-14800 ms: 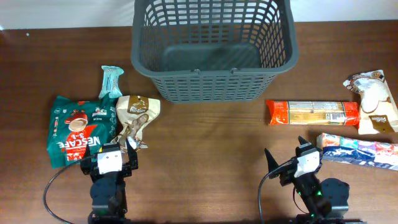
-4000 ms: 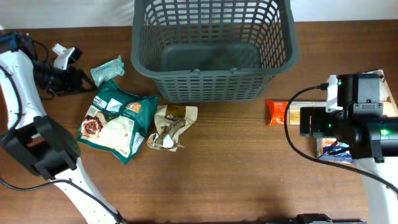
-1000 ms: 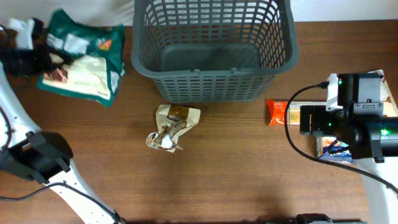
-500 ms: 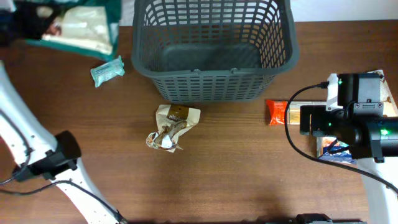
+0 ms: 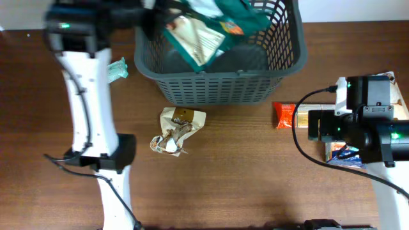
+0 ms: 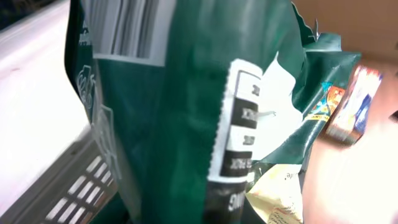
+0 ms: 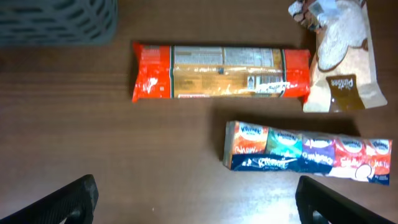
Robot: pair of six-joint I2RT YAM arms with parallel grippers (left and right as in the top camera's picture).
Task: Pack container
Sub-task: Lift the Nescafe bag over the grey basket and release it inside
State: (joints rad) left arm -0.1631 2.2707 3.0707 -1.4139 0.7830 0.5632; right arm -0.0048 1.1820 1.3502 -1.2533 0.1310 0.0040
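The container (image 5: 220, 61), a large dark grey lattice basket, stands at the back centre of the table. My left gripper (image 5: 152, 15) is shut on a big green packet (image 5: 208, 27), which hangs tilted over the basket's open top. In the left wrist view that green packet (image 6: 174, 112) fills the frame and hides the fingers, with the container's lattice wall (image 6: 68, 186) below it. My right gripper (image 7: 196, 205) stands open above bare table, holding nothing. Ahead of it lie an orange pasta packet (image 7: 221, 71) and a multicoloured tissue pack (image 7: 308, 152).
A small teal packet (image 5: 117, 69) lies left of the basket. A beige crumpled packet (image 5: 174, 130) lies in front of it. A brown and white bag (image 7: 342, 68) lies at the far right. The right arm (image 5: 361, 121) covers part of the goods there.
The left arm has swung the green packet from the left side of the table rightward to over the basket. The right arm has risen and shifted a little.
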